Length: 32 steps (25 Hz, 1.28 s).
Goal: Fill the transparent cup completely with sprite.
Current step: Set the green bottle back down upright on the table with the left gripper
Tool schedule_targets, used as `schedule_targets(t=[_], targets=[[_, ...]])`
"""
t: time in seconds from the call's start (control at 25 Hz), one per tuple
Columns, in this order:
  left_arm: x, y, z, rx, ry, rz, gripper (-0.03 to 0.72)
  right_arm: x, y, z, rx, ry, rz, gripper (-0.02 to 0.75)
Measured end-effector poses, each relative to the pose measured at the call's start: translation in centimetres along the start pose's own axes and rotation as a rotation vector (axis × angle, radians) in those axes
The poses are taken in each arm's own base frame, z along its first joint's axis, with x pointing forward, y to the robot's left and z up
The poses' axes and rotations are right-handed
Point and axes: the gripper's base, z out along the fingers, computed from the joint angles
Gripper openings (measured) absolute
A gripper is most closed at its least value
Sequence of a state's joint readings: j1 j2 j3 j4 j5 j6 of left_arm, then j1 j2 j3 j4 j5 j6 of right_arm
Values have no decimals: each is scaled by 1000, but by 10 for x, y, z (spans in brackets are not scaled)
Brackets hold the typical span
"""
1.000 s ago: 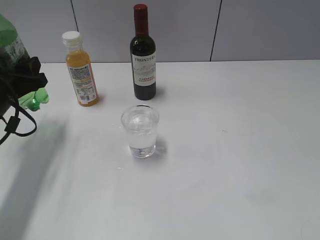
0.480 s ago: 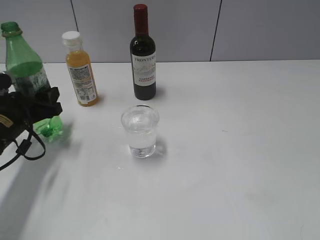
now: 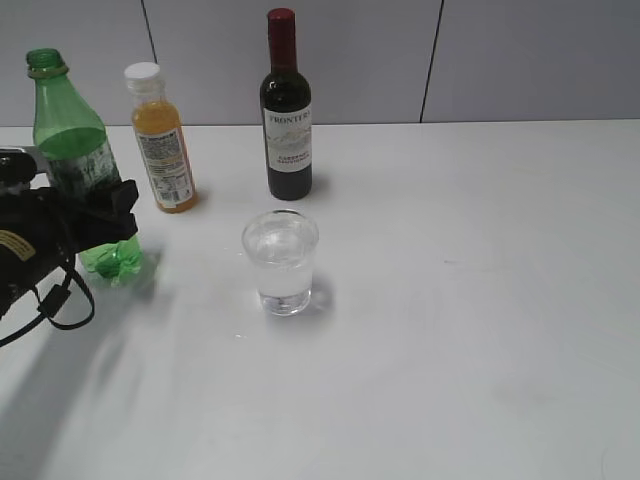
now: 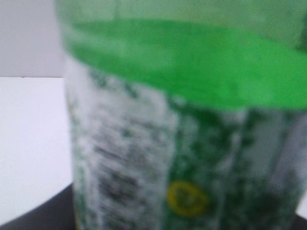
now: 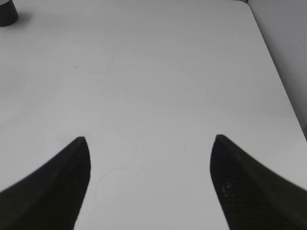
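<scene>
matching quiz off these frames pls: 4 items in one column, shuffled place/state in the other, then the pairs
Items
1. sprite bottle
2. transparent cup
3. orange-juice bottle
4. wine bottle

Place or state
A. white cap, standing left of the wine bottle
B. red top, at the back of the table
C. uncapped, upright, held by the left gripper
D. in front of the wine bottle, holding clear liquid

Pairs: 1-C, 2-D, 3-A, 4-B
</scene>
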State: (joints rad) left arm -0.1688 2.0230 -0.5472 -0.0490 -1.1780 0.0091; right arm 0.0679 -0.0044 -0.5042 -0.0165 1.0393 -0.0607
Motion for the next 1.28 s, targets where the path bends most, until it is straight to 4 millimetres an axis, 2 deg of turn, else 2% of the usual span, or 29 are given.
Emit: schedule_targets(t=[0.36, 0.72, 0.8, 1.0, 1.28], targets=[[0, -4, -1, 45, 1, 18, 440, 0, 0, 0, 0, 0, 0, 592], [9, -2, -16, 35, 21, 15, 440, 0, 0, 0, 0, 0, 0, 592], [10, -2, -17, 33, 20, 14, 470, 0, 0, 0, 0, 0, 0, 592], [12, -2, -19, 32, 37, 14, 610, 0, 0, 0, 0, 0, 0, 592], [16, -1, -27, 32, 66, 38, 637, 0, 0, 0, 0, 0, 0, 592]])
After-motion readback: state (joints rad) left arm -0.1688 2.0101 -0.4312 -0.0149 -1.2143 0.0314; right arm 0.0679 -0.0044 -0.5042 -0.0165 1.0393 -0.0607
